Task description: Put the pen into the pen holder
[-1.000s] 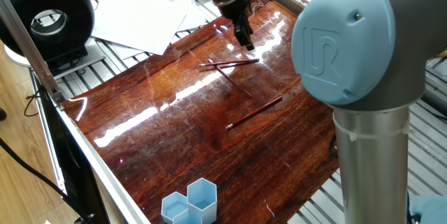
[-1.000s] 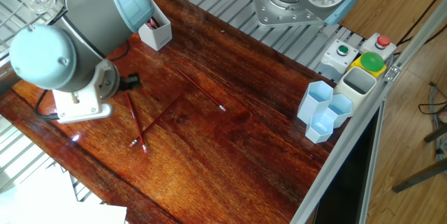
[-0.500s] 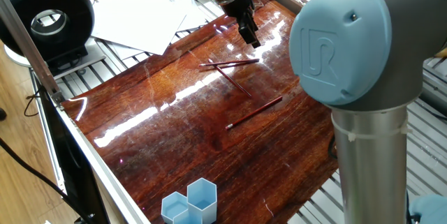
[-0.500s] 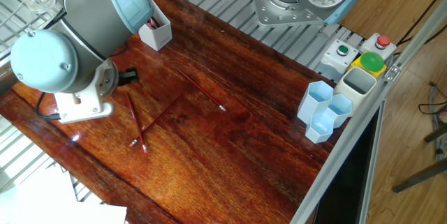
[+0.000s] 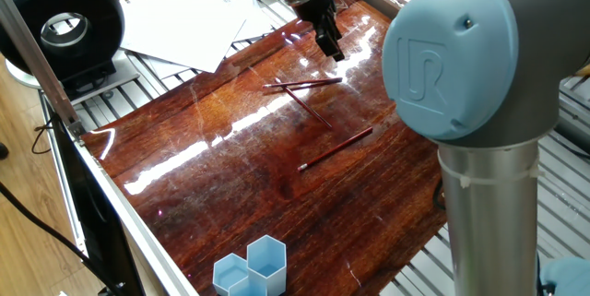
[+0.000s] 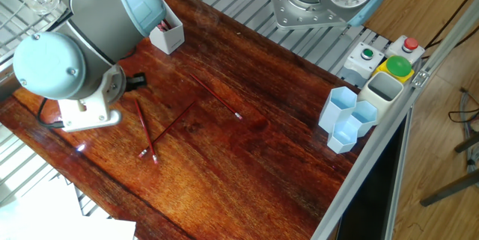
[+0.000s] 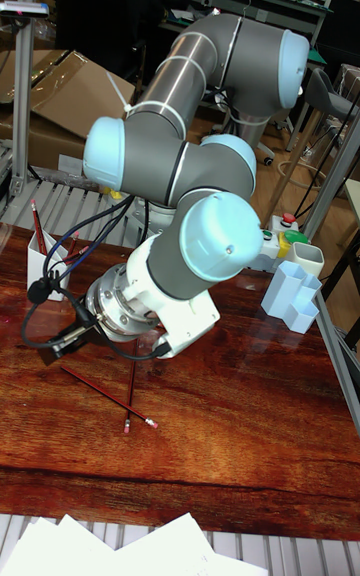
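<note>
Pens: one thin red pen (image 5: 302, 83) lies flat on the glossy dark red wooden table (image 5: 212, 185), its dark shadow beside it closing to a narrow V.
Second pen: another thin red pen (image 5: 309, 108) starts at the first pen and runs off toward 5 o'clock in the one fixed view.
Third pen: a lone red pen with a pale tip (image 5: 336, 148) lies apart from the others, at 5 o'clock of the first pen, pointing between 2 and 8 o'clock.
Same pens, other fixed view: the two crossed pens and the lone pen (image 6: 217, 98) all lie on bare wood.
Pen holder: the small white angular plastic cup (image 6: 166, 37) stands at the table edge, at 12 o'clock of the first pen in the other fixed view and well apart from it; red pens already stand upright in it.
Claw: the black two-finger claw (image 5: 330, 47) hangs tilted above the table, at 1 o'clock of the first pen in the one fixed view, near it but not touching any pen.
Claw opening: I cannot tell; the fingers blur into one dark shape, and no pen shows between them.
Arm: the grey and light blue robot arm (image 7: 190, 176) bends low over the table.
Hexagon cups: a cluster of light blue hexagonal cups (image 6: 348, 117) stands at the table edge at 3 o'clock in the other fixed view, far from the pens.
Buttons: a box with green and red buttons (image 6: 389, 57) sits just beyond the cluster.
Paper: white sheets (image 5: 189, 19) lie off the table at 10 o'clock of the claw.
</note>
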`<state>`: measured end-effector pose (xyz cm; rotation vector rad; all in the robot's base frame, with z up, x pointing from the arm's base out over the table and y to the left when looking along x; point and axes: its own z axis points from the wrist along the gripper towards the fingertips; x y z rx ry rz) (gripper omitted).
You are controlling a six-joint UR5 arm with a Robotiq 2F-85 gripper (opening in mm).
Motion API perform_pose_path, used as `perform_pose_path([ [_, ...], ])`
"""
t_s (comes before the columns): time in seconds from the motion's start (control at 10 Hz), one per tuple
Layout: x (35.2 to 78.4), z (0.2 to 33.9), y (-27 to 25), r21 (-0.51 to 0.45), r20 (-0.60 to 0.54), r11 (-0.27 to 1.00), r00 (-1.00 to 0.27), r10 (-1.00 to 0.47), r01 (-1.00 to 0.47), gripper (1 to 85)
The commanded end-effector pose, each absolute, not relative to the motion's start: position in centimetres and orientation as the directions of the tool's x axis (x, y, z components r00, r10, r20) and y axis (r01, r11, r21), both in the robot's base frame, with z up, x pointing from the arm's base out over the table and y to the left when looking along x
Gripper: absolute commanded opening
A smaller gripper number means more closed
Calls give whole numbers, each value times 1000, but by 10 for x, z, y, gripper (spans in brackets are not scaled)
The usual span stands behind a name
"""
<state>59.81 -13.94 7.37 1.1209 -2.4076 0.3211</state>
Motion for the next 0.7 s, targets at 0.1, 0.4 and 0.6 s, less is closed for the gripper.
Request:
perform_pose_path([
  [0.1, 597, 70, -130, -20, 486, 656, -581, -653, -755, 593],
  [0.4, 605, 68, -103, -17, 489, 677, -597, -636, -735, 593],
  [0.6, 617, 55, -77, -21, 475, 700, -623, -622, -714, 593],
])
